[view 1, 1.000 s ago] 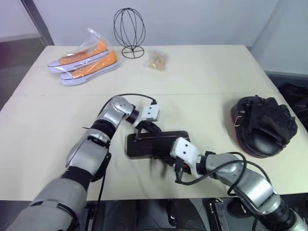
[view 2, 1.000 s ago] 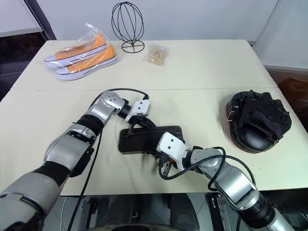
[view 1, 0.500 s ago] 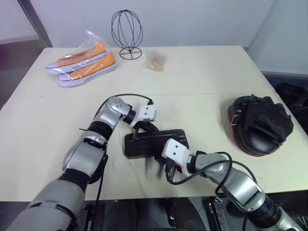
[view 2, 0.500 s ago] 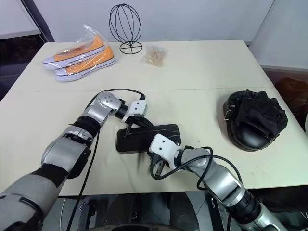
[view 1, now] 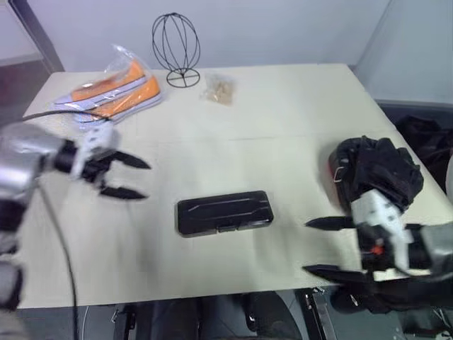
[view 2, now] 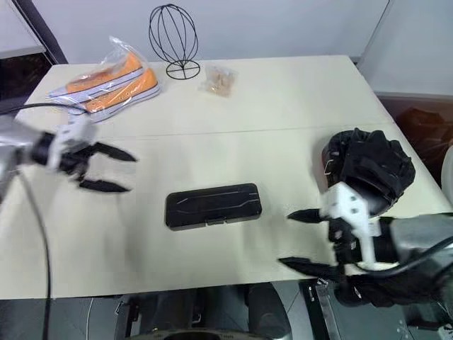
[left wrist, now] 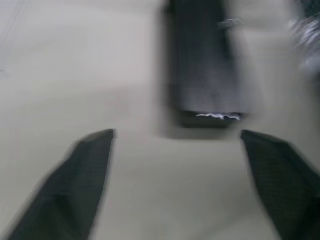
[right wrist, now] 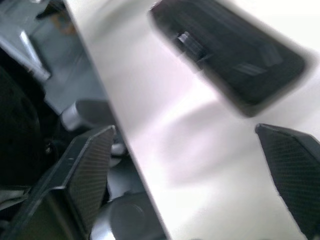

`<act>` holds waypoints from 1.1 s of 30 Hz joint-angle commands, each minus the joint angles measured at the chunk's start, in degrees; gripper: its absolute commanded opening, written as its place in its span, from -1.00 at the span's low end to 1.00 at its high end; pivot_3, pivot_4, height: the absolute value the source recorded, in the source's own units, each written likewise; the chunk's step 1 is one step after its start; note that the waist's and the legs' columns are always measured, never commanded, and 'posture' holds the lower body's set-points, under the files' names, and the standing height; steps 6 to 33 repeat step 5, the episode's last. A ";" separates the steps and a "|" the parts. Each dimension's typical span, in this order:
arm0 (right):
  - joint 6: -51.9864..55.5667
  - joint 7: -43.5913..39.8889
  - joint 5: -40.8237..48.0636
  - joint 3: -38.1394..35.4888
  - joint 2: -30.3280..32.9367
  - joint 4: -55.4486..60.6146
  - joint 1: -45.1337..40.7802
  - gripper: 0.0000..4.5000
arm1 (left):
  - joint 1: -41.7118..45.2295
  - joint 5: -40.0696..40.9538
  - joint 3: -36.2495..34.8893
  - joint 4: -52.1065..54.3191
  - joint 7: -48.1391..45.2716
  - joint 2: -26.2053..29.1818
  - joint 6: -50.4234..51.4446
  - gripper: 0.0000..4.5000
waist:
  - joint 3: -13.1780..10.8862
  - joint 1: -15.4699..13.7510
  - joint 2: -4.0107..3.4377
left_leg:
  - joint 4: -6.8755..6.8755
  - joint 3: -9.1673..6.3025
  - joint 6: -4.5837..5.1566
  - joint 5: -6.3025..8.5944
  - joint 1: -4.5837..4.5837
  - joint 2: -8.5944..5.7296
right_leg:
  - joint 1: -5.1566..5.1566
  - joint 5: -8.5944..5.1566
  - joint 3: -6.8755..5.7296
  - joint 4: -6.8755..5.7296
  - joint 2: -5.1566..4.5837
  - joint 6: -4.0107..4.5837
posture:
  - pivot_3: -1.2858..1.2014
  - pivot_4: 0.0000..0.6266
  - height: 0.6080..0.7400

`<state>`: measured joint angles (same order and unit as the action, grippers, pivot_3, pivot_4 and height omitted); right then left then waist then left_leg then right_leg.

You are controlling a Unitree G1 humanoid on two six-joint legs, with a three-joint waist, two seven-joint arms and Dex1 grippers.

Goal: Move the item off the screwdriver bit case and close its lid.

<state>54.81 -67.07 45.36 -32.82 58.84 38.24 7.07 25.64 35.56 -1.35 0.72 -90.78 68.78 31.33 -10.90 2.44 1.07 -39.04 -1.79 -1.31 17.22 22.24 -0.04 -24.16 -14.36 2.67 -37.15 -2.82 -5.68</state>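
Observation:
The screwdriver bit case (view 1: pixel 225 212) lies flat near the middle of the table, its dark lid (view 2: pixel 212 202) down on it and nothing on top. The item, a black padded mitt (view 1: pixel 375 173) with a red edge, rests on the table at the right, apart from the case. My left gripper (view 1: pixel 145 180) hovers open left of the case, fingers pointing toward it. My right gripper (view 1: pixel 308 246) hangs open right of the case, near the table's front edge. In the left wrist view the case (left wrist: pixel 202 65) lies beyond the spread fingers (left wrist: pixel 85 175). The right wrist view has the case (right wrist: pixel 230 55) past the wide fingers (right wrist: pixel 90 165).
Orange sneakers in a clear bag (view 1: pixel 113 88) lie at the far left. A black wire head-shaped stand (view 1: pixel 175 49) and a small packet (view 1: pixel 218 90) sit at the back. The table's front edge (view 1: pixel 212 292) runs close under my right gripper.
Both grippers left the case, swinging outward and upward to either side, and went from shut to open. The case stayed put with its lid down. The camera shifted slightly.

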 commanded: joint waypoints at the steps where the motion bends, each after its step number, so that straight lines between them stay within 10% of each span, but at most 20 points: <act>1: -4.14 -3.70 -0.93 -2.66 2.94 -6.52 -0.96 1.00 | -11.90 8.16 -15.62 15.69 5.39 1.02 10.49 0.86 | -0.01 -1.23 -0.03 | -0.02 -0.04 0.00 0.00 -0.02 -0.06 | 0.11 -0.01 -0.06 0.04 -0.02 0.01 | 0.03 -0.52 1.00; 5: -9.29 -4.51 -3.89 1.41 4.74 -11.18 -3.29 1.00 | -22.22 6.25 -22.06 22.91 10.84 -1.87 10.14 0.86 | -0.02 -2.26 -0.07 | -0.08 0.03 0.00 0.00 -0.39 -0.10 | 0.57 -0.22 -0.13 0.23 -0.03 0.12 | 0.03 -0.52 1.00; 33: -9.29 -4.51 -3.89 1.41 4.74 -11.18 -3.29 1.00 | -22.22 6.25 -22.06 22.91 10.84 -1.87 10.14 0.86 | -0.02 -2.26 -0.07 | -0.08 0.03 0.00 0.00 -0.39 -0.10 | 0.57 -0.22 -0.13 0.23 -0.03 0.12 | 0.03 -0.52 1.00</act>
